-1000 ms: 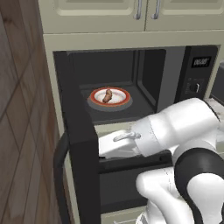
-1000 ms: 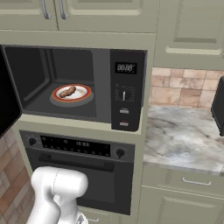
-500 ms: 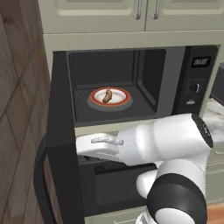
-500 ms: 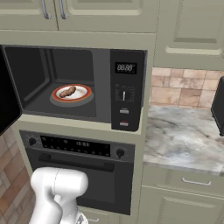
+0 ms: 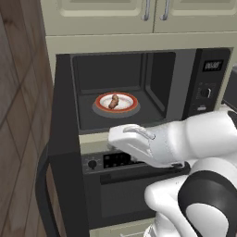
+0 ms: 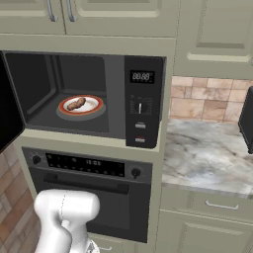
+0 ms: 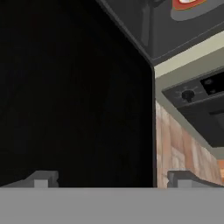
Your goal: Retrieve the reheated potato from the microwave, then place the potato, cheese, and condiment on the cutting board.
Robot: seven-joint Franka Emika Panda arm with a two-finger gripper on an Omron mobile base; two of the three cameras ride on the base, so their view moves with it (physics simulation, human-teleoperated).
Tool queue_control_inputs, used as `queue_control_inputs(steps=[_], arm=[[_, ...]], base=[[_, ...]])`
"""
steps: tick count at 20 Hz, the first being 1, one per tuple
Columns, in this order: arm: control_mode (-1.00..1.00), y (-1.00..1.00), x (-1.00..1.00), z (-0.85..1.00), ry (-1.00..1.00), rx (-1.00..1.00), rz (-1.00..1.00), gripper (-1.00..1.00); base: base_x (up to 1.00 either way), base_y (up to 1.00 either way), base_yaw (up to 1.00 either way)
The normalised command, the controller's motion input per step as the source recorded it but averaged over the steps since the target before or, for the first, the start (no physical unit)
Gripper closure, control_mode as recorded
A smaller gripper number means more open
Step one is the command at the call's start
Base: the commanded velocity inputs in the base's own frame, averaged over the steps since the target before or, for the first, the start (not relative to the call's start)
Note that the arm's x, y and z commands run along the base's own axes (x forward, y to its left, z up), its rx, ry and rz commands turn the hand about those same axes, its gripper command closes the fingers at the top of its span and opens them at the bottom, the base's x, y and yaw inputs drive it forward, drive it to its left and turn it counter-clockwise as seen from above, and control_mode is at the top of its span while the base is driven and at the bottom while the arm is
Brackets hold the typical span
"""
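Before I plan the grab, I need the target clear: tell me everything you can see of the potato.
The potato is small, oblong, lumpy and brown. It lies on its side in the middle of a white red-rimmed plate on the floor of the open microwave. Only the plate touches it.

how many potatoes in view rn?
1. The potato lies on the red-rimmed plate inside the open microwave; the right base view shows the same one. Nothing else sits on the plate, and more could be hidden behind the open door.
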Motion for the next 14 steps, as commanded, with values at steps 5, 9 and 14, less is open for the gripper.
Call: queue_control_inputs(steps=[5, 9, 14], arm=[[-1.0, -0.59, 0.21, 0.1, 0.0, -0.01, -0.15, -1.0], [-1.0, -0.43, 0.3, 0.08, -0.05, -0.12, -0.15, -1.0], [-1.0, -0.43, 0.33, 0.1, -0.01, -0.18, -0.21, -1.0]], base=[[0.0, 0.0, 0.0], [0.0, 0.0, 0.0], [0.0, 0.0, 0.0]])
